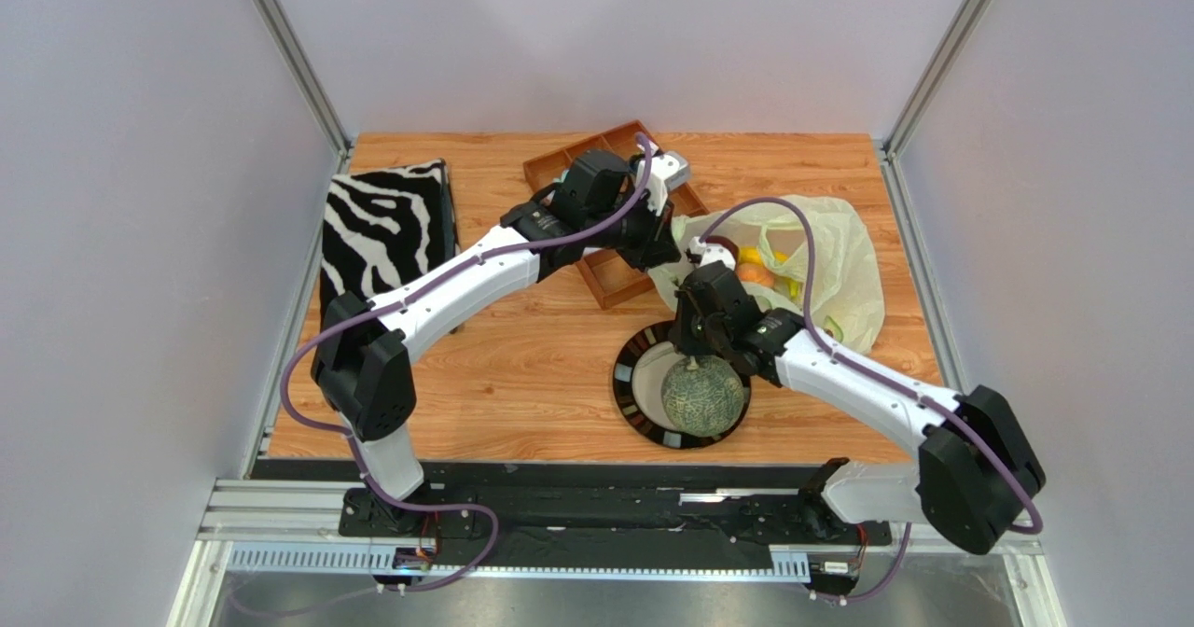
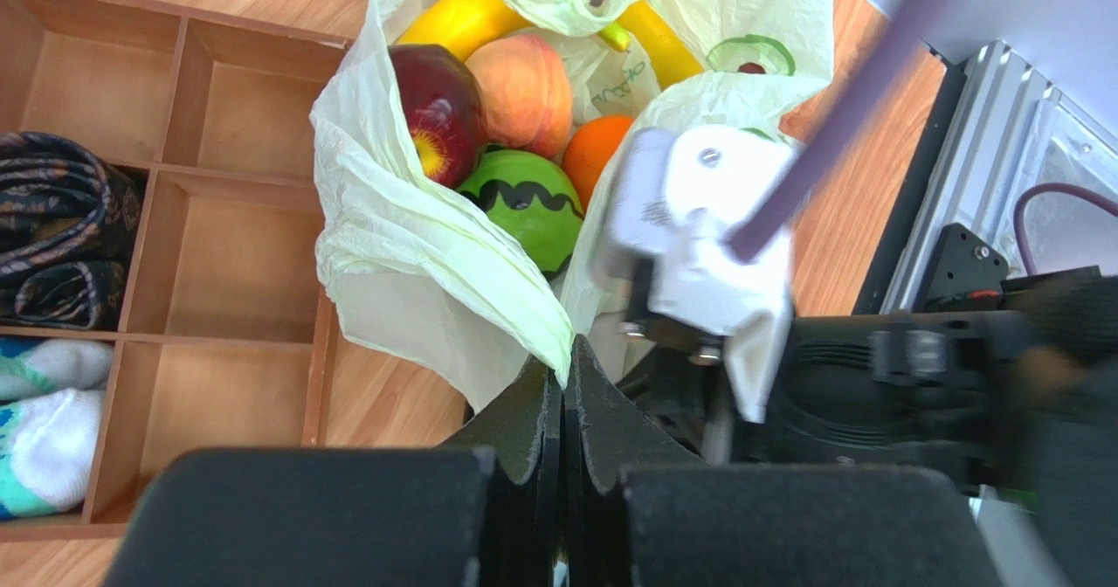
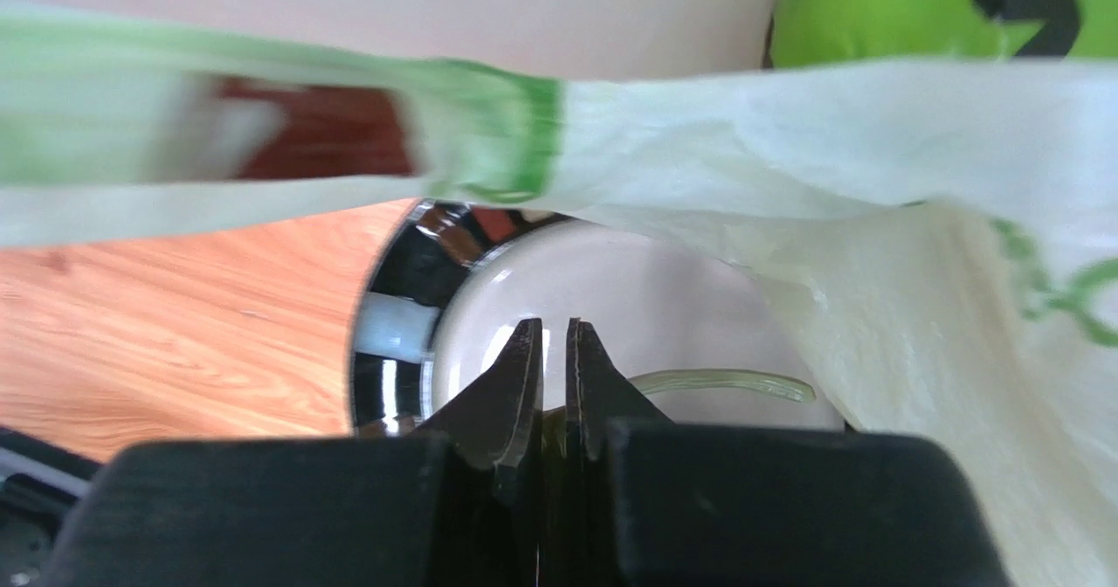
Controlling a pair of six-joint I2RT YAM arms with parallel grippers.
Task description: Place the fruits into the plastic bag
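The plastic bag (image 1: pixel 841 270) lies open at the right of the table. My left gripper (image 2: pixel 567 358) is shut on its near rim and holds the mouth open. Inside lie the dark red apple (image 2: pixel 440 109), peach (image 2: pixel 525 89), striped green ball (image 2: pixel 525 201), orange (image 2: pixel 597 155), yellow oblong fruit (image 2: pixel 466 17) and banana (image 2: pixel 650 37). The netted melon (image 1: pixel 702 393) is over the black-rimmed plate (image 1: pixel 634 400). My right gripper (image 1: pixel 697 344) sits on top of it, jaws shut on its pale green stem (image 3: pixel 715 380). The bag's rim (image 3: pixel 853 155) hangs just beyond.
A wooden divider tray (image 1: pixel 614 280) lies left of the bag, holding dark and teal cloth rolls (image 2: pixel 59 227). The zebra-striped box (image 1: pixel 381 228) stands at the far left. My left arm crosses above the tray. Side walls close in the table.
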